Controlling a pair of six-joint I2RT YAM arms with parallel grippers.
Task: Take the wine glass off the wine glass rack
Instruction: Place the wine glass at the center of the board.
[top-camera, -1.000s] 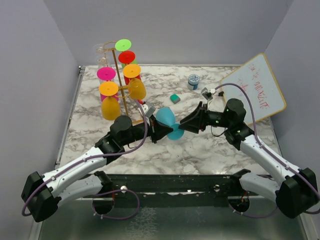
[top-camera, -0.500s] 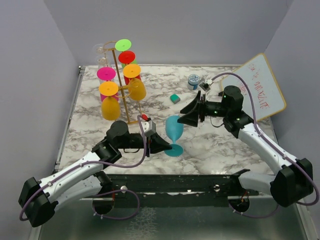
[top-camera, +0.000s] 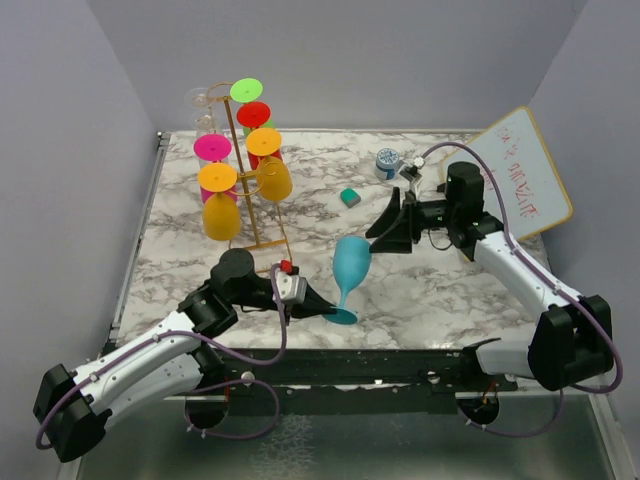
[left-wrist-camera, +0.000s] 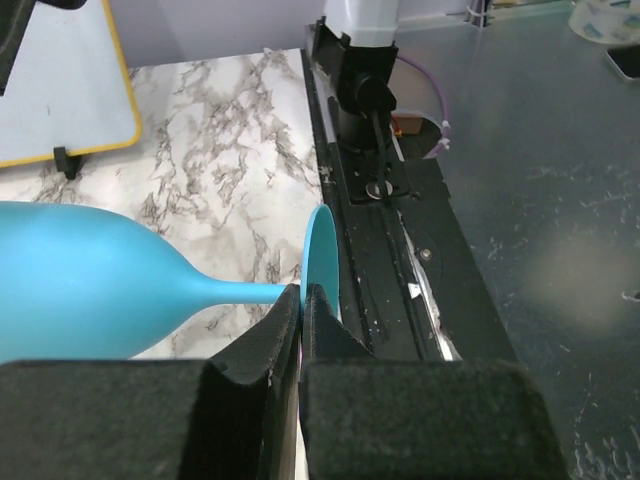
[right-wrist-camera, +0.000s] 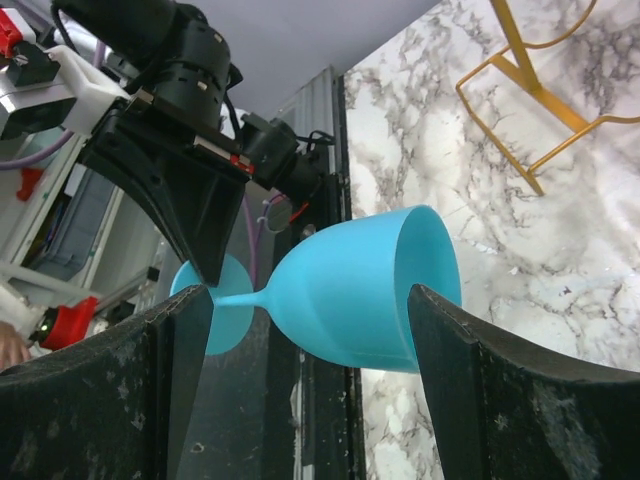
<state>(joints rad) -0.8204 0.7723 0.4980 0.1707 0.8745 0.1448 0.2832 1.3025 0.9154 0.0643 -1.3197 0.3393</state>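
The right tool (top-camera: 384, 226) has released and backed toward 2 o'clock. The left tool (top-camera: 324, 303) clenches the foot of the wine glass (top-camera: 350, 264) near the worktop's (top-camera: 450, 290) 6 o'clock edge; it is now nearly level, rim tipped toward 1 o'clock.

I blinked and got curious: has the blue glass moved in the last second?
Yes. The blue wine glass has moved toward the near edge of the table, farther from the gold rack.

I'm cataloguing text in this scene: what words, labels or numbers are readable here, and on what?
Whiteboard: red handwriting, too blurred to read.
Small blue-and-white jar: label too small to read.
No other text is visible.
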